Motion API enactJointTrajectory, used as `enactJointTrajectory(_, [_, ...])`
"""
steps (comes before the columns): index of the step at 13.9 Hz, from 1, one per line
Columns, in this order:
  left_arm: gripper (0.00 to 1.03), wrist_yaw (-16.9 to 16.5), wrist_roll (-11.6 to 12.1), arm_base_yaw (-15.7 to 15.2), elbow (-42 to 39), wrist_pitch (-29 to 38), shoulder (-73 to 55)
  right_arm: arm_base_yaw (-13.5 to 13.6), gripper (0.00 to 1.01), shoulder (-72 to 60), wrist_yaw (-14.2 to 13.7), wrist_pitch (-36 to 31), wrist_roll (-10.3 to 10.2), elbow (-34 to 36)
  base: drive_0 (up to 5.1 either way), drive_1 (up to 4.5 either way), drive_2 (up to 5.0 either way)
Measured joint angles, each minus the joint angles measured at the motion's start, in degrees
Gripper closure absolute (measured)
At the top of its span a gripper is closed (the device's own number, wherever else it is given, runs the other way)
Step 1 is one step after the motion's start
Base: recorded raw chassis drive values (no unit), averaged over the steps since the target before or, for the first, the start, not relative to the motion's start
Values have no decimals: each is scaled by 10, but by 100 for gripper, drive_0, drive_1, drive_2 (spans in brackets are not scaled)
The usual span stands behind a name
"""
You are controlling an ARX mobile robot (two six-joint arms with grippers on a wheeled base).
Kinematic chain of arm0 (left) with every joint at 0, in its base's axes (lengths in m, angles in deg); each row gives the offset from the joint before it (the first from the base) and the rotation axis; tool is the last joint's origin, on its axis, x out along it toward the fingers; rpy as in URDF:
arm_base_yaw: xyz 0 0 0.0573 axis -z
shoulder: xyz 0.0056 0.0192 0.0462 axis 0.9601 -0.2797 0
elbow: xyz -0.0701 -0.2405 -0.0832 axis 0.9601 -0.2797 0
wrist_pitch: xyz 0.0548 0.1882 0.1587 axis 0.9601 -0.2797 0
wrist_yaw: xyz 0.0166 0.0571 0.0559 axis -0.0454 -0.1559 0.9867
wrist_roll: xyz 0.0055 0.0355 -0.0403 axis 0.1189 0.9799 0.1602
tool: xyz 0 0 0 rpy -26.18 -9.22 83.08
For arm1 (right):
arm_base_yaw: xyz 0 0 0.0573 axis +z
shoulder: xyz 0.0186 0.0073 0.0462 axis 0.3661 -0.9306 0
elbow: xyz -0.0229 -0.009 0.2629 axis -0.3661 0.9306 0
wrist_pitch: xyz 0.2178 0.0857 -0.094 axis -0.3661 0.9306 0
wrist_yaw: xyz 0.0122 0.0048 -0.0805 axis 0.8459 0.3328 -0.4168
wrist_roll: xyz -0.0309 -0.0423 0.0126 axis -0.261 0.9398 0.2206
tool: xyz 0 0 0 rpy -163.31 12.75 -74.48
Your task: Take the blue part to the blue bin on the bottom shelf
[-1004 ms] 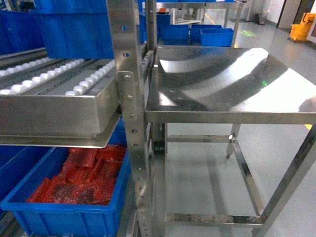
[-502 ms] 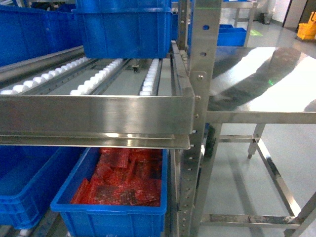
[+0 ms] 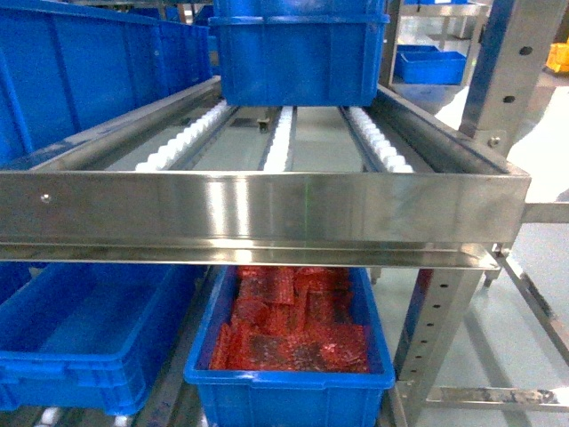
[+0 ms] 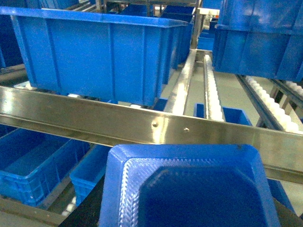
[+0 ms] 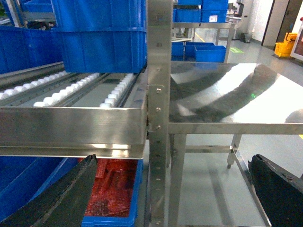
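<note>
Blue part [image 4: 189, 189] sits clamped in my left claw, above and apart from the empty blue bin [image 3: 84, 342] on the bottom shelf; right claw [image 5: 175, 198] spread, empty.

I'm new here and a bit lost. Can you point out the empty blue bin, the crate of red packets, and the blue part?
Empty deep blue plastic bin [image 3: 89, 334]: head view, bare floor.
Blue plastic crate of red crinkly packets [image 3: 289, 384]: head view, front rim.
Blue moulded plastic part [image 4: 189, 189]: left wrist view, recessed middle.
</note>
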Motion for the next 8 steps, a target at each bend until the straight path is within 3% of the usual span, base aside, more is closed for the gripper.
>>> enactJointTrajectory(8, [60,0,0,0,0,1,0,0,3,0,0,0,0,0,-502,243,243])
